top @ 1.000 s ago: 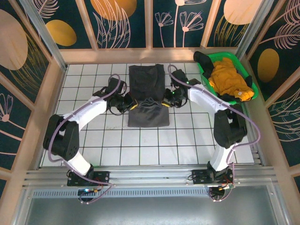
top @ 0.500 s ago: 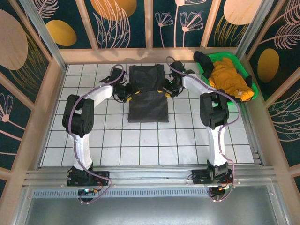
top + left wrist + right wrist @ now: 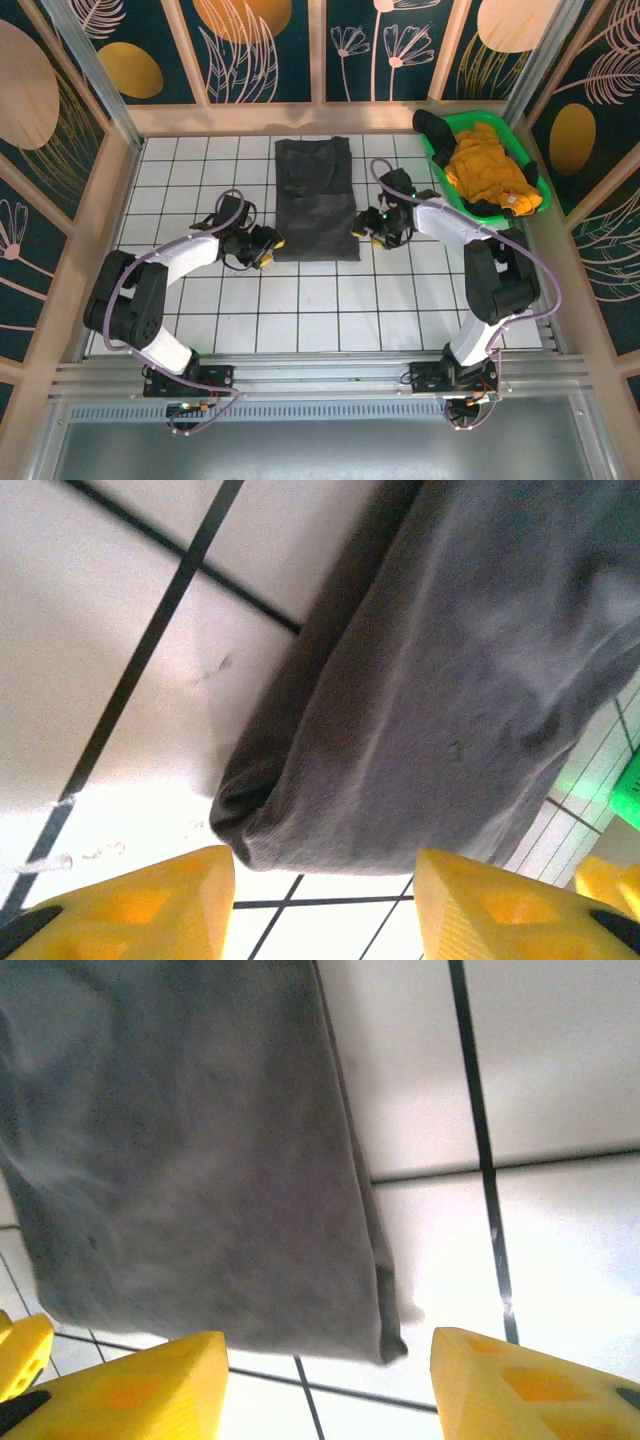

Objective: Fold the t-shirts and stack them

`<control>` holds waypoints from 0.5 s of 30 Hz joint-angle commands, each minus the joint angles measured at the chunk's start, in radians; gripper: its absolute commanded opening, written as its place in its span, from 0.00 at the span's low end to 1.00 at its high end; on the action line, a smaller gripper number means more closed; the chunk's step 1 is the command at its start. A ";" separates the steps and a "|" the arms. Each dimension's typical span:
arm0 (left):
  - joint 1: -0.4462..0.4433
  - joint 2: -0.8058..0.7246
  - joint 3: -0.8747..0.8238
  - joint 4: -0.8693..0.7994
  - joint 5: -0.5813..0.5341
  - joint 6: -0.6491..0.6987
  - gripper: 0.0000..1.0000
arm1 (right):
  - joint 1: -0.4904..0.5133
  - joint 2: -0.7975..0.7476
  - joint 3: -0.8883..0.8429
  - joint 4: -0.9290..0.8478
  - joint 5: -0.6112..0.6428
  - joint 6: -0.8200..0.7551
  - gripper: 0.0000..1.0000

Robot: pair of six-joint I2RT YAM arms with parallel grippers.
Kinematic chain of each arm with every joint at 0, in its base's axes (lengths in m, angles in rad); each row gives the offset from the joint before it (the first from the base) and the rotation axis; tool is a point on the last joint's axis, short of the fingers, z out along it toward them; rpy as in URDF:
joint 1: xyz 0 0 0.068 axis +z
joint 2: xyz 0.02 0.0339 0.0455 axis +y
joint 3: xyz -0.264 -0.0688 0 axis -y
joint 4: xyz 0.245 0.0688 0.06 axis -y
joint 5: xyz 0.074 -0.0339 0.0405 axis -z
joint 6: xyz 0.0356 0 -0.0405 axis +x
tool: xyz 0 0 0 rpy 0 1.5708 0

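The charcoal t-shirt (image 3: 315, 200) lies flat as a long folded strip at the middle of the worktop (image 3: 300, 310), while the mustard t-shirt (image 3: 488, 170) sits heaped in the green tray (image 3: 470, 119). The left pincer (image 3: 270, 243) and right pincer (image 3: 362, 226) flank the strip's near end, both spread and holding nothing. The danger, I judge, is pinching only the upper layer at a corner, so the strip peels open, or one arm lifting ahead and skewing the next fold.
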 commanded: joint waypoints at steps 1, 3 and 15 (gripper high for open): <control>-0.023 0.032 -0.010 0.074 0.032 -0.071 0.49 | 0.025 -0.008 -0.072 0.086 -0.032 0.083 0.56; -0.030 0.058 -0.013 0.071 0.030 -0.071 0.46 | 0.037 0.017 -0.085 0.097 -0.048 0.100 0.56; -0.033 0.132 0.022 0.028 -0.023 -0.033 0.39 | 0.062 0.113 -0.052 0.090 -0.052 0.130 0.51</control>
